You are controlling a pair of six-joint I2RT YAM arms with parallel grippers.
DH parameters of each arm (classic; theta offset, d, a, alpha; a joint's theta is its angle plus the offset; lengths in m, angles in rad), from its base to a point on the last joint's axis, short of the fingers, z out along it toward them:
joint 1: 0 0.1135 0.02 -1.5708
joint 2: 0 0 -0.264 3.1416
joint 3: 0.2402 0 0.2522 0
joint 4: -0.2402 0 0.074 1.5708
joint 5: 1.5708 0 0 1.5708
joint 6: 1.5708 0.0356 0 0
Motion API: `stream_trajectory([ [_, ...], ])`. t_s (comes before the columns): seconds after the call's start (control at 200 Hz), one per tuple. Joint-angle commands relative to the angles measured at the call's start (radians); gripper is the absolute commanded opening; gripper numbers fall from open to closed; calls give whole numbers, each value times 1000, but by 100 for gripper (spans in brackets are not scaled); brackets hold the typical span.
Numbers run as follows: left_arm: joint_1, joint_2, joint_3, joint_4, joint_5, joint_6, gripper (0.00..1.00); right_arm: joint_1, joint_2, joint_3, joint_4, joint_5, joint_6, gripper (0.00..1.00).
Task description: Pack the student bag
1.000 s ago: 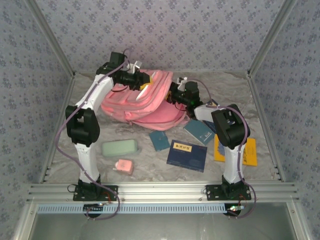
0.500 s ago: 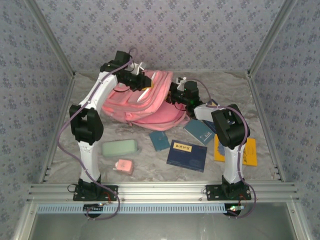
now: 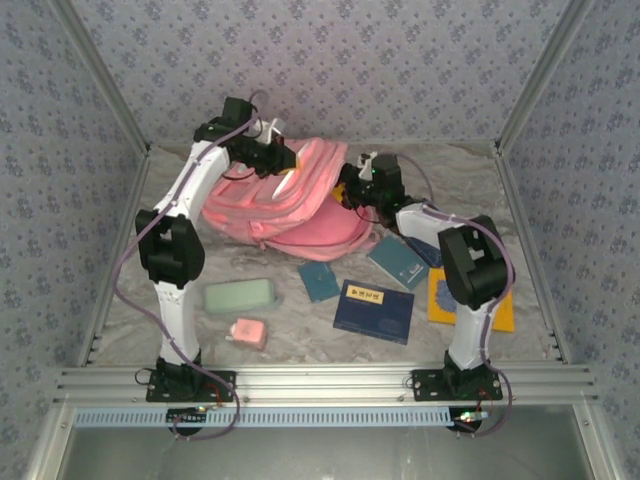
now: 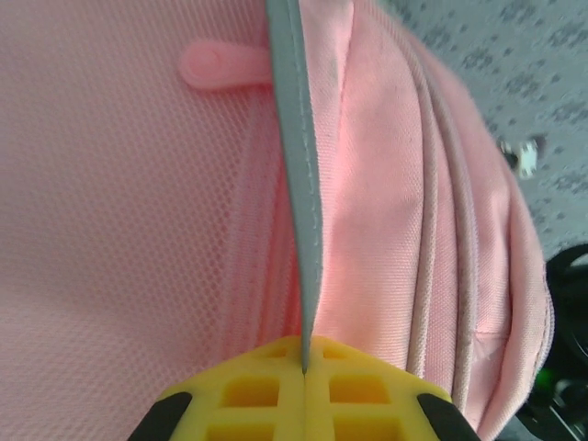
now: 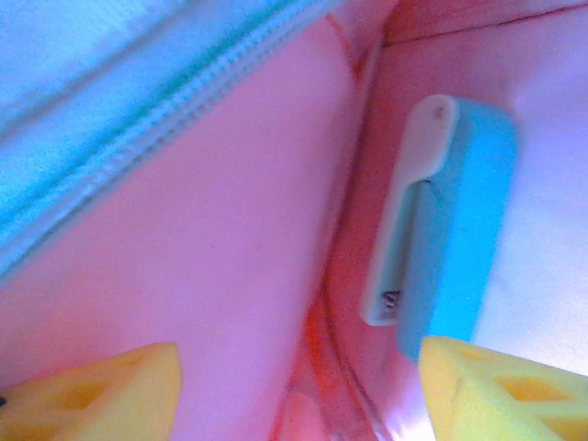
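A: What is gripped?
B: The grey trim [image 4: 296,165] of the student bag [image 3: 300,215] is pinched by the closed left end effector [image 4: 303,363]. The right end effector [image 5: 299,386] is spread wide, nothing held, a blue-and-white case [image 5: 450,230] just beyond.
A: Where is the bag placed?
B: At the worktop's [image 3: 290,345] far middle.

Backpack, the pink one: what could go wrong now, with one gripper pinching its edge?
1. The left gripper pinches only the thin grey trim of the backpack. If it slips, the flap could drop onto the right gripper.
2. When it pulls out, the open right gripper may snag fabric or drag the blue item back out.
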Motion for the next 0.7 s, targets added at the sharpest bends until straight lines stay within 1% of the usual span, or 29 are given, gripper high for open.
stream_trajectory([
  [0.0,40,-102,16,140,53,-79,0,-4,-144,21,-276,82,-246,75],
  [0.065,45,-97,48,140,61,-90,0,-5,-188,20,-411,155,-314,79],
  [0.155,46,-83,77,140,66,-98,0,-3,-248,13,-550,246,-390,82],
  [0.225,46,-73,85,140,70,-98,0,-5,-299,-12,-590,291,-435,83],
  [0.245,47,-70,83,140,69,-97,0,-5,-316,-53,-586,296,-446,83],
  [0.33,46,-65,64,140,70,-96,0,-3,-382,-111,-581,314,-506,83],
  [0.355,46,-66,50,165,69,-102,0,-3,-397,-120,-584,309,-561,82],
  [0.405,46,-71,22,204,74,-117,0,-3,-426,-139,-574,259,-623,82],
  [0.475,45,-71,-17,282,92,-173,0,16,-464,-170,-530,181,-706,76],
  [0.53,44,-65,-27,323,104,-205,0,78,-492,-178,-537,164,-830,74],
  [0.59,41,-59,-29,335,103,-215,0,192,-515,-196,-550,158,-1044,73],
  [0.655,36,-52,-35,338,105,-218,0,331,-533,-233,-541,178,-1252,76],
  [0.695,33,-50,-43,339,107,-221,0,407,-532,-256,-524,157,-1353,77],
])
